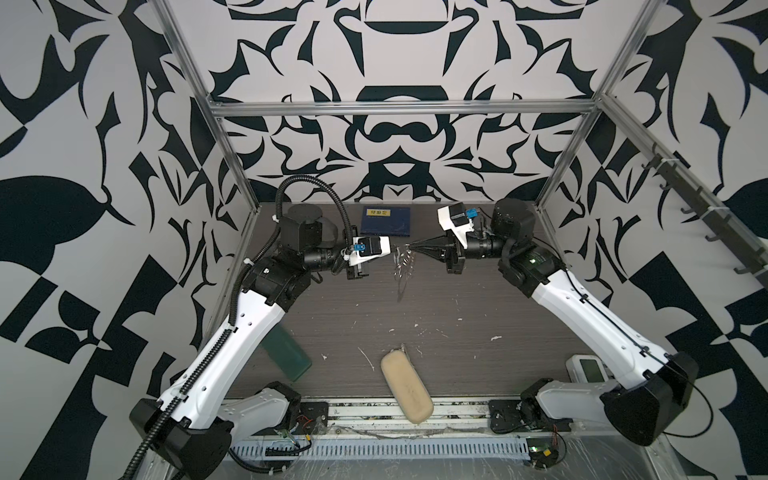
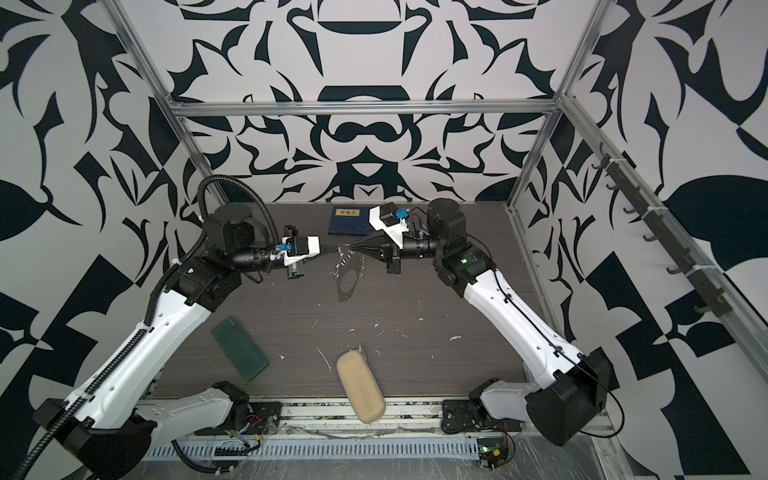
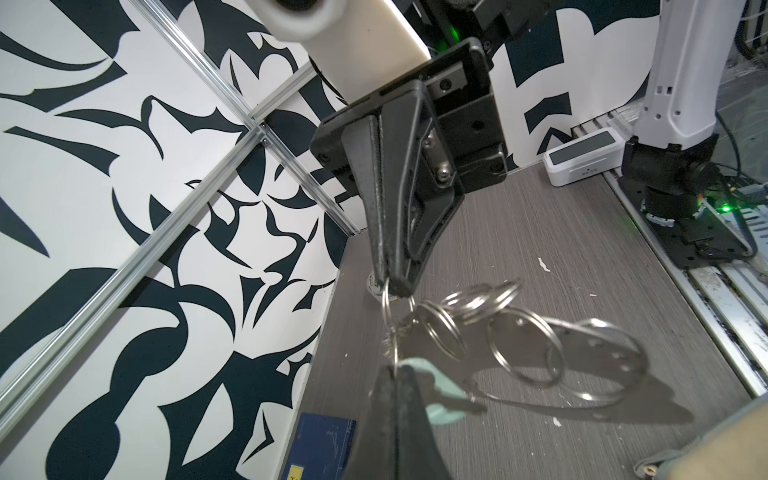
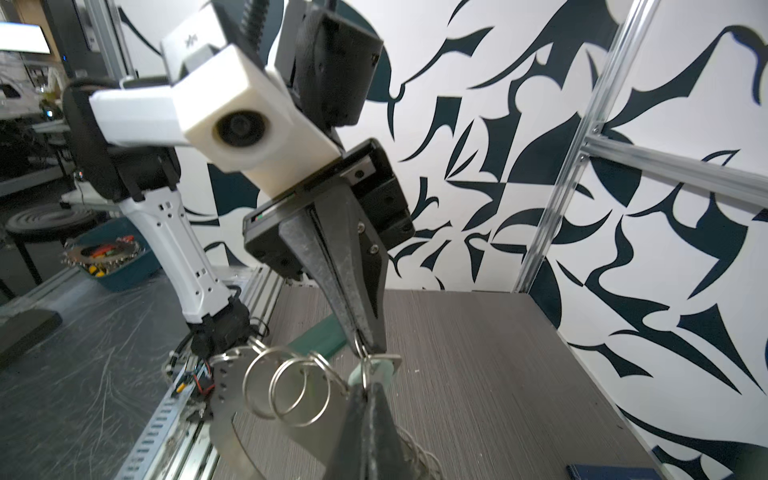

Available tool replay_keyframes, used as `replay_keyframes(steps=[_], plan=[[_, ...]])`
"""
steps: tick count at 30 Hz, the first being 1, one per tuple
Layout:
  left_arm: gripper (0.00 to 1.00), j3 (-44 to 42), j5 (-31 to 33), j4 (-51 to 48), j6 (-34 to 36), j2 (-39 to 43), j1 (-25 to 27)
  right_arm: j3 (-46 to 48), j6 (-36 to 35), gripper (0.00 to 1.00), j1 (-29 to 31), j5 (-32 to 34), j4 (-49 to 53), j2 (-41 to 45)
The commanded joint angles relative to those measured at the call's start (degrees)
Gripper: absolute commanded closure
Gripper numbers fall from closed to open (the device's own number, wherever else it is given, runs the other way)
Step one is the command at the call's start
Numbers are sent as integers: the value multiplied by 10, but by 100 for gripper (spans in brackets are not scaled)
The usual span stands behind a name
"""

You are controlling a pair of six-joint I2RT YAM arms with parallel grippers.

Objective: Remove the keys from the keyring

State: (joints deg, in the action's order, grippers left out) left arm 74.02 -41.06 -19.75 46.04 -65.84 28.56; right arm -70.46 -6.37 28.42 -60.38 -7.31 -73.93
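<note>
Keyring (image 1: 402,262) hangs in mid-air between my two hands, over the far middle of the surface (image 1: 457,316), clear of it, with its shadow lying below. My left hand (image 4: 369,348) is closed tight, its tips nipping the small wire ring at the top of the bunch. My right hand (image 3: 390,287) is closed just as tight on that same little ring from the opposite side, so the two sets of tips nearly touch.

The key (image 4: 384,371), with its pale greenish-white head, sits right between the tips, against the ring. Whether my left fingers also catch its metal I cannot tell.

The rest dangles beside it: several larger split rings (image 3: 478,299) linked together and a flat silvery loop plate (image 3: 590,338) pierced with small holes. A blurred length of fine chain (image 4: 417,455) shows by my right fingers.

Nearer the front edge lie a tan case (image 1: 407,386) and a dark green case (image 2: 239,353), well apart from the bunch. A blue box (image 1: 386,220) lies at the back edge, and a white device (image 1: 586,368) sits by my right arm's base.
</note>
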Motion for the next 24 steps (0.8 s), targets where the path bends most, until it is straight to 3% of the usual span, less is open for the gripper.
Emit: replay_keyframes(steps=[1,10,19,24], plan=[[100,-12,-6,15,-28,7,-8,26,130,100,-10,11,-230,8],[100,-38,-8,73,-56,-4,-7,60,303,100,-11,76,-512,-48],[100,-113,61,186,-19,4,21,76,357,100,-11,144,-613,-82],[100,-126,76,259,-34,-7,31,94,378,100,-10,184,-661,-94]])
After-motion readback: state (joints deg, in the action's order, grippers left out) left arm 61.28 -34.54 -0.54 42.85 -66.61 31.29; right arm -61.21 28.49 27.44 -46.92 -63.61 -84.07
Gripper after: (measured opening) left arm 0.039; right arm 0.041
